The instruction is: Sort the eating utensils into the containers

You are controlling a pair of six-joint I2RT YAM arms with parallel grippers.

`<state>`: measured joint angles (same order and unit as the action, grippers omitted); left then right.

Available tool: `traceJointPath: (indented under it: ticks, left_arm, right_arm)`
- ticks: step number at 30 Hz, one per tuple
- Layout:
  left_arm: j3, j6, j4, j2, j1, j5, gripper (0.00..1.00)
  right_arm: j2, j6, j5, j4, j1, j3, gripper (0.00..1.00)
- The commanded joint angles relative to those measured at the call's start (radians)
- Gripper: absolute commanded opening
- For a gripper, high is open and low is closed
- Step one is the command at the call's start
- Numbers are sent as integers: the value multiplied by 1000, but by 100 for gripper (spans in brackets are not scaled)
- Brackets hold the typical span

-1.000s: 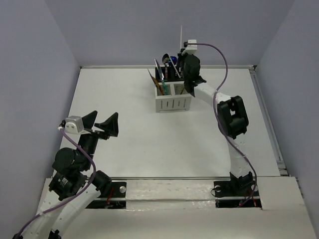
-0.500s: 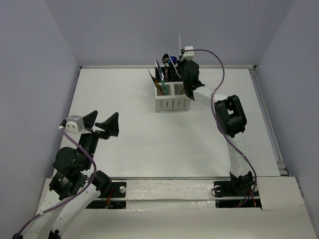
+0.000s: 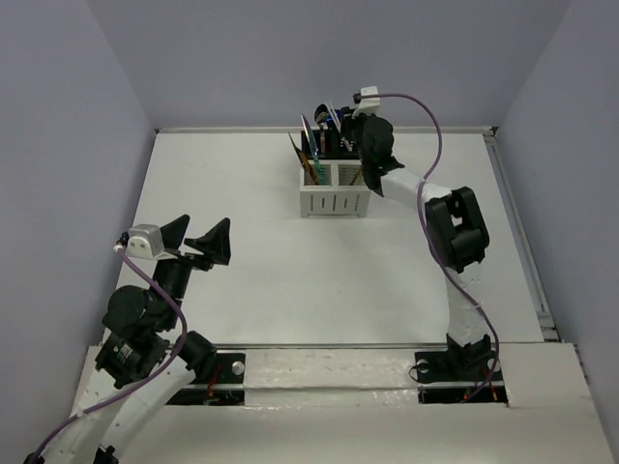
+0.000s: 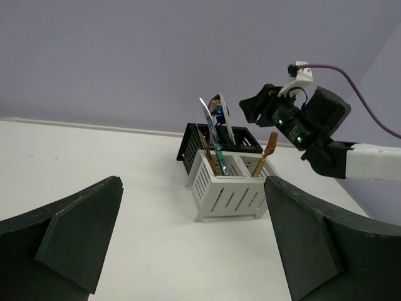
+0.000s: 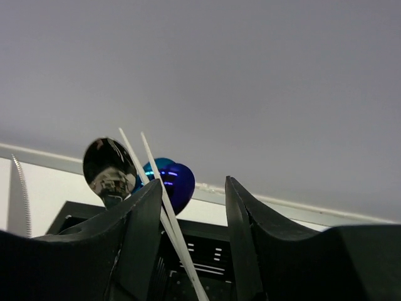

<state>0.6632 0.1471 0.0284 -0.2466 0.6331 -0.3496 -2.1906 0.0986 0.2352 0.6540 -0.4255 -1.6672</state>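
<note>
Overhead, the caddy sits far back on the table, every utensil I can see standing in it; the right gripper hovers at its back right corner, while the left gripper hangs wide open, empty, well apart

From the left wrist, an orange fork leans in the near right white compartment and knives in the near left

From the right wrist, the jaws stand apart, gripping nothing, and white sticks rise between them beside a silver spoon

Light, stiff, slick things, I judge: pinch mid-handle

spoon: mirror-glossy metal | caddy: matt slotted plastic | table: matt white
</note>
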Motion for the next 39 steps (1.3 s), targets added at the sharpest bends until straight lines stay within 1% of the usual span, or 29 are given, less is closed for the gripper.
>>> traceJointPath:
  ticks: [1,4,8,9,10,11,12,13,14,15,17,18,19,20,21,22,23,24,25,26,27,28,29,30,31,33,35,37,39]
  left_arm:
    - [-4,-3,-39,1,4,-9,99]
    - [-4,-3,-39,-2,4,-5,99]
    - [-4,-3,-41,-6,4,-2,99]
    - [-4,-3,-41,-6,4,-2,99]
    - [-4,-3,-41,-8,4,-2,99]
    - [-2,-1,-39,-8,4,-2,99]
    - [-4,-1,-39,-8,-6,-2,99]
    - [-4,-3,-39,-10,-6,-3,99]
    - [-2,0,-38,-10,-6,-2,99]
    - [-1,0,-39,-11,-6,-2,99]
    - [-2,0,-38,-16,-6,-8,99]
    - [-2,0,-36,-16,-6,-8,99]
    - [-1,0,-38,-22,-6,-9,99]
    - [1,2,-35,-25,-6,-15,99]
    - [6,6,-35,-29,-6,-19,99]
    - [7,8,-33,-31,-6,-15,99]
    - [10,9,-35,-33,-6,-14,99]
    - [21,14,-33,-39,-6,-14,99]
    - [27,17,-32,-45,-6,-11,99]
    - [35,22,-31,-52,-6,-11,99]
    - [48,28,-30,-57,-6,-15,99]
    - [55,32,-30,-66,-6,-12,99]
    - [61,46,-9,-68,-6,-9,99]
    - [65,52,-16,-68,-6,-2,99]
    - [79,55,-18,-62,-6,15,99]
    - [95,57,-19,-54,-6,23,99]
    - [114,55,-21,-40,-6,32,99]
    - [133,36,-15,-39,-6,40,99]
    - [138,31,-10,-39,-6,38,99]
  right_arm:
    - [121,-40,-45,44,-2,24,51]
    - [172,-62,-65,55,-2,60,51]
    - [278,-86,-117,36,-21,125,52]
    - [329,-98,-123,24,-21,139,52]
    - [359,-135,-128,-3,-30,159,52]
    - [392,-175,-135,-20,-30,209,49]
    - [428,-175,-142,-34,-42,210,45]
    - [512,-230,-167,-60,-51,281,32]
    - [561,-262,-186,-73,-52,325,20]
    - [671,-323,-206,-83,-62,424,0]
    - [796,-384,-264,-74,-74,539,0]
    - [865,-440,-269,-62,-75,602,0]
    - [934,-463,-275,-45,-75,721,0]
    - [1065,-486,-275,-53,-75,771,0]
    - [1125,-523,-274,-69,-75,809,0]
    - [1182,-525,-270,-132,-75,861,0]
    - [1286,-536,-267,-175,-75,879,3]
    - [1331,-537,-257,-268,-75,891,12]
    - [1373,-539,-246,-318,-75,899,21]
    - [1409,-540,-225,-371,-75,902,32]
    - [1474,-554,-142,-417,-75,909,65]
    - [1499,-557,-108,-501,-75,914,87]
    - [1523,-560,-82,-540,-75,919,100]
    - [1543,-566,-47,-571,-75,929,100]
    - [1577,-568,-40,-615,-75,937,100]
    - [1601,-571,-31,-649,-75,949,100]
    - [1620,-593,-16,-720,-75,949,100]
    - [1625,-588,-25,-754,-75,936,100]
    - [1628,-588,-60,-751,-75,932,100]
